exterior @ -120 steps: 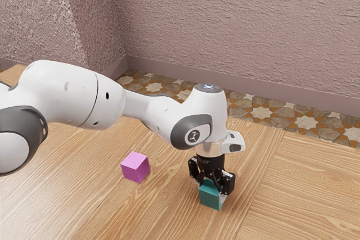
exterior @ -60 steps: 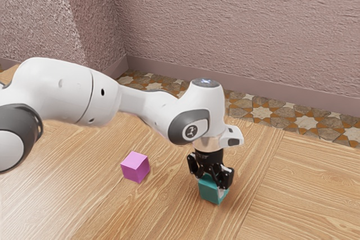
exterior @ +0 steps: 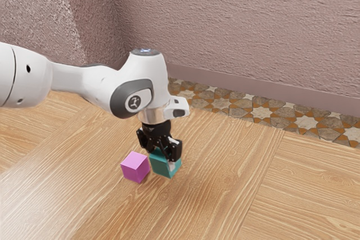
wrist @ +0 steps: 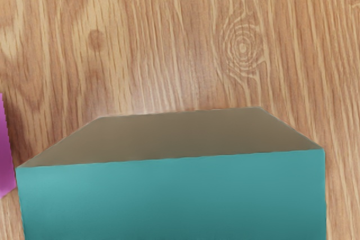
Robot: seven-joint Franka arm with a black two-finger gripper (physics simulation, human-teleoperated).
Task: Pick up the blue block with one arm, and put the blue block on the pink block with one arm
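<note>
1. The white arm point(exterior: 73, 82) comes in from the exterior view's left and reaches toward its right, with its long link lying nearly level.
2. At the end of that link, the joint with the grey cap point(exterior: 132, 100) turns the arm downward, and the wrist hangs straight below it.
3. A small white flange point(exterior: 177, 107) juts from the wrist toward the exterior view's right.
4. The black gripper point(exterior: 164, 155) points straight down with its fingers vertical.
5. Both fingers press on opposite sides of the blue block point(exterior: 167, 168), clamping its upper part between them.
6. In the wrist view, the blue block point(wrist: 174, 195) sits directly under the hand.
</note>
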